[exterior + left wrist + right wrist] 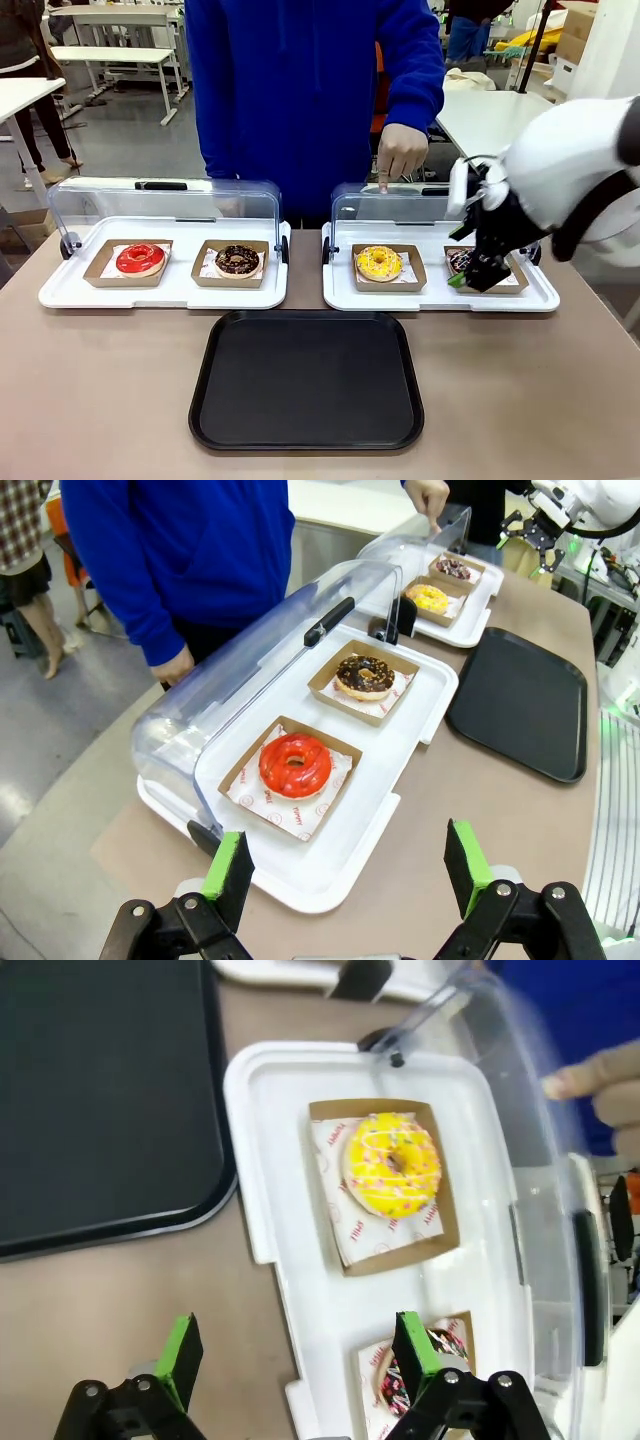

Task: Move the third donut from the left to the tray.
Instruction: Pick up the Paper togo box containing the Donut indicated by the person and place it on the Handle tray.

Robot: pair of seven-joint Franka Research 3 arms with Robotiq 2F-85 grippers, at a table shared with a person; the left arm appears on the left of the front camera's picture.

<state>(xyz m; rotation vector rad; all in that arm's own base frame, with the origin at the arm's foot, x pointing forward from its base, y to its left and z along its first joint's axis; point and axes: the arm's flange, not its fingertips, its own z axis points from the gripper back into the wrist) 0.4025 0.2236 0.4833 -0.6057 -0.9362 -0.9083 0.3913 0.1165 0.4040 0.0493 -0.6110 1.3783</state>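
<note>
The third donut from the left has yellow glaze with sprinkles and sits in a brown cardboard holder on the right white tray. The right wrist view shows the donut ahead of my open right gripper, which hangs over that white tray's near edge. In the front view my right gripper is low by the sprinkled chocolate donut, right of the yellow one. The black tray lies bare at the table's front middle. My left gripper is open off to the left of the left white tray, holding nothing.
A red donut and a chocolate donut sit on the left white tray. Both clear lids stand raised at the back. A person in blue holds the right lid with one hand, the left lid with the other.
</note>
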